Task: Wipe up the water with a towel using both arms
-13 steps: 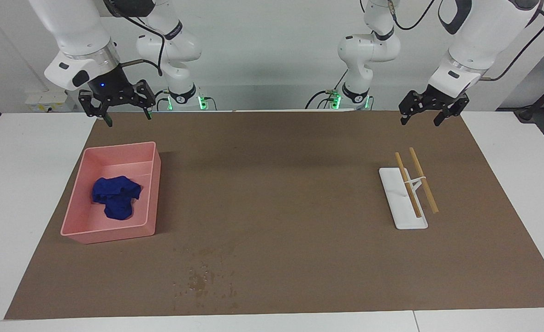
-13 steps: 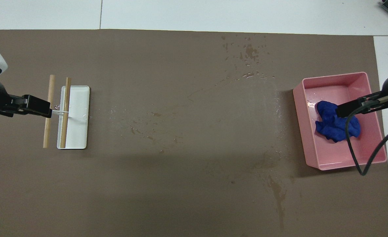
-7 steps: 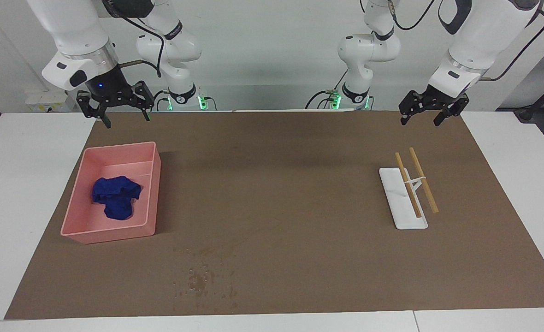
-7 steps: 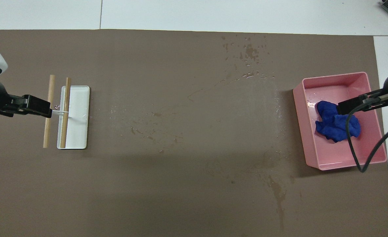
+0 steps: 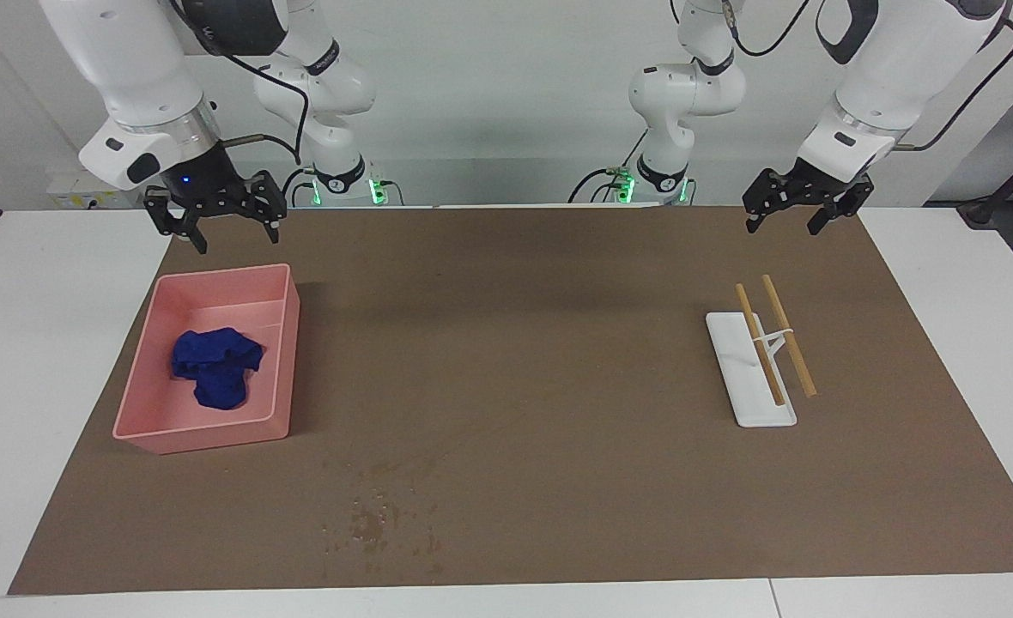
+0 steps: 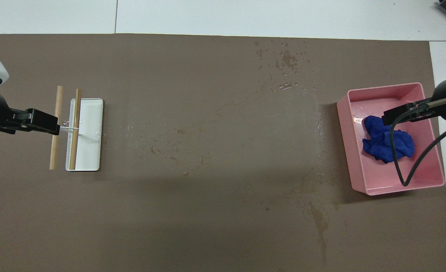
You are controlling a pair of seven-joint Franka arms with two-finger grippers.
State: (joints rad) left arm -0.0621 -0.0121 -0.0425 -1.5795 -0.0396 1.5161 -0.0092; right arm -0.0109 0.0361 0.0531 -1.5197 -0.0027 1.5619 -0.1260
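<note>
The blue towel (image 5: 216, 367) (image 6: 387, 140) lies crumpled in a pink bin (image 5: 288, 343) (image 6: 344, 143) toward the right arm's end of the table. The water (image 5: 382, 515) (image 6: 283, 56) is a patch of dark specks on the brown mat, farther from the robots than the bin. My right gripper (image 5: 238, 242) (image 6: 400, 113) hangs open in the air above the bin, well clear of the towel. Over the mat by the stick tray, my left gripper (image 5: 781, 228) (image 6: 37, 122) hangs open and holds nothing.
A white tray (image 5: 751, 408) (image 6: 94, 151) carrying two wooden sticks (image 5: 788, 335) (image 6: 56, 128) sits toward the left arm's end. Faint wet streaks (image 6: 317, 223) cross the mat. Two slimmer arms with green-lit bases (image 5: 339, 184) stand at the robots' edge.
My right gripper has dropped a little and shifted over the bin, away from the robots. The left arm, towel and water have not moved.
</note>
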